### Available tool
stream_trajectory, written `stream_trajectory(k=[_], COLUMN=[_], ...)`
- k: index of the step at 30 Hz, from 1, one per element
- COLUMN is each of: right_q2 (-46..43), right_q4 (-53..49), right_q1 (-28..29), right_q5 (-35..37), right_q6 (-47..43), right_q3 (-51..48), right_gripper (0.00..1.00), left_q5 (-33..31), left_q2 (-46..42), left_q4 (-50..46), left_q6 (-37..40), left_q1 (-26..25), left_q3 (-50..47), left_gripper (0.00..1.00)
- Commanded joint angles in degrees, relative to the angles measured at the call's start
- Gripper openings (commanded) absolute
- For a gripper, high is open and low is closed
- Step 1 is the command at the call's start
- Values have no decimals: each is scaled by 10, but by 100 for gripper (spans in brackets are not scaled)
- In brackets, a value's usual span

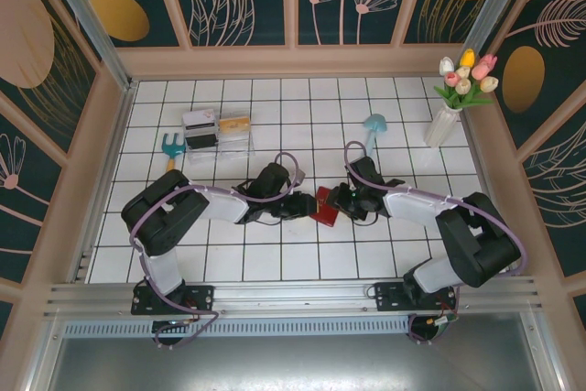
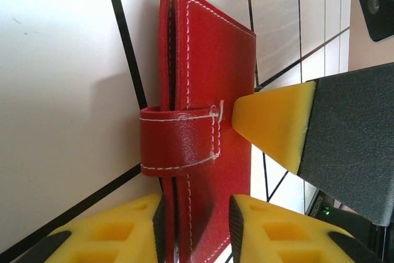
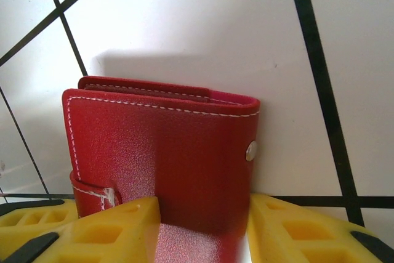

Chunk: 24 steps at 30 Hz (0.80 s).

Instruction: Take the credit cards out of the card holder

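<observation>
The red card holder (image 1: 325,207) lies tilted, folded shut, on the white tiles between my two grippers. In the left wrist view the card holder (image 2: 209,60) is edge-on, its red tab (image 2: 178,143) wrapped round the edge. My left gripper (image 2: 197,214) (image 1: 307,206) is closing on its lower end, one pad on each cover. My right gripper (image 3: 203,210) (image 1: 337,200) is part shut, with its fingertips (image 2: 271,124) against the holder's broad face (image 3: 160,152) near the tab. The credit cards are hidden inside.
A clear plastic box (image 1: 218,130) stands at the back left with a teal toy rake (image 1: 171,145) beside it. A light blue mushroom-shaped toy (image 1: 374,124) lies at the back right. A white vase of tulips (image 1: 447,121) stands by the right wall.
</observation>
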Motion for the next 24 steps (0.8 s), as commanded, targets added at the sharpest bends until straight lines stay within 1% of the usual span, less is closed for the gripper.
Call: stream_trajectory(k=[1, 2, 6, 8, 9, 11, 12, 13, 15, 18, 20, 24], right_q2=[5, 2, -8, -14, -18, -38, -47, -59, -82, -115, -129, -137], right_q4=[8, 7, 1, -15, -26, -46, -54, -63, -74, -65, -58, -48], right_q1=[0, 1, 1, 1, 1, -21, -26, -32, -45, -66, -76, -84], right_q5=[-18, -17, -13, -3, 7, 26, 33, 43, 61, 66, 72, 80], right_q6=[2, 1, -2, -16, -21, -34, -37, -43, -50, -54, -52, -50], right_q3=[-3, -2, 3, 15, 22, 37, 44, 52, 63, 65, 64, 60], right_gripper=[43, 43, 44, 45, 46, 48, 50, 52, 60, 68, 75, 82], left_q5=[18, 16, 6, -8, -16, -34, -44, -57, -90, -157, -216, -345], left_q2=[-19, -19, -23, -31, -38, -58, -62, -83, -105, -135, -154, -174], left_q4=[58, 59, 48, 26, 13, -15, -34, -63, -131, -250, -325, -458], left_q6=[-2, 0, 7, 17, 23, 39, 49, 63, 97, 158, 200, 250], left_q1=[-6, -5, -5, -5, -6, -6, -5, -6, -5, -5, -6, -5], left_q3=[-3, -5, -6, -2, 2, 8, 14, 22, 46, 90, 122, 186], left_gripper=[29, 26, 19, 14, 14, 13, 12, 12, 11, 11, 11, 11])
